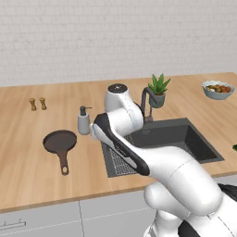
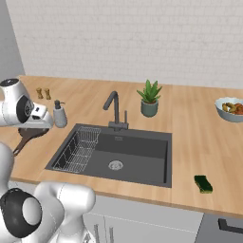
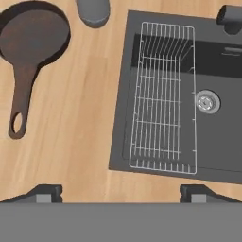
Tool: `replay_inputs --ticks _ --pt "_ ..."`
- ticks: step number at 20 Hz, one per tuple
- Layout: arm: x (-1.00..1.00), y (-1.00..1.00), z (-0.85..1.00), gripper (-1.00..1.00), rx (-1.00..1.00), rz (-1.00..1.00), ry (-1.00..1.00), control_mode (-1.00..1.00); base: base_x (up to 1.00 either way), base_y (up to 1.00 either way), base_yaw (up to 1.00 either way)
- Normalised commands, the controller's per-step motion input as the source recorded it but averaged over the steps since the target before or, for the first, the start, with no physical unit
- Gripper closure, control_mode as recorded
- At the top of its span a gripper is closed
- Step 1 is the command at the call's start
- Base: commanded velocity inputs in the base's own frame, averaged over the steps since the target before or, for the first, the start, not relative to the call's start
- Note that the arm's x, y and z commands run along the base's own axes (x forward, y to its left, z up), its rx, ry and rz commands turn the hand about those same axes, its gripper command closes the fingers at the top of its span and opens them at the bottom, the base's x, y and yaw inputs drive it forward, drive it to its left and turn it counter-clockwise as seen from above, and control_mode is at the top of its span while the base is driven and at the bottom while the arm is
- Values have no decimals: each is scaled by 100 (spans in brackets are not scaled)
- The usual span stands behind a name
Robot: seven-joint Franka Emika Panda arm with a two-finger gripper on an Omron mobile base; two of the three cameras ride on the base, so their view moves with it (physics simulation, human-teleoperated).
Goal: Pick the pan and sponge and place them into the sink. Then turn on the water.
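Gripper [image 3: 120,191] open wide, holding nothing, hovering above bare counter [image 3: 90,142] between pan and sink. Pan [image 3: 33,40] ahead-left of claw, handle toward it, untouched on wood. Sink [image 3: 222,142] ahead-right, wire rack [image 3: 163,94] nearest, drain [image 3: 207,101] beyond; basin holds neither item. Sponge [image 2: 203,183] well beyond sink's far side. Tap [image 2: 113,105] dry. Judgement: nothing done yet; pan pickup first.

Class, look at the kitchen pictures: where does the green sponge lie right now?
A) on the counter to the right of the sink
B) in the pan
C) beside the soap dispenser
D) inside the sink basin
A: the sponge lies on the wooden counter, right of the sink, near the front edge.
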Motion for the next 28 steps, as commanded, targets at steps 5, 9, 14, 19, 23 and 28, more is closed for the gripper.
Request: replay_inputs --ticks 5,9,14,19,23,28 --pt "22 79 -45 -100 -5 0 11 -100 0 0 0" --pt "37 76 -39 -100 -4 0 14 -100 0 0 0" --pt "37 70 -34 -100 -3 0 20 -100 0 0 0" --pt "37 67 -35 -100 -7 0 21 -100 0 0 0" --pt "33 63 -38 -100 -13 -1 18 -100 0 0 0" --pt "30 50 -39 -100 -14 -2 14 -100 0 0 0"
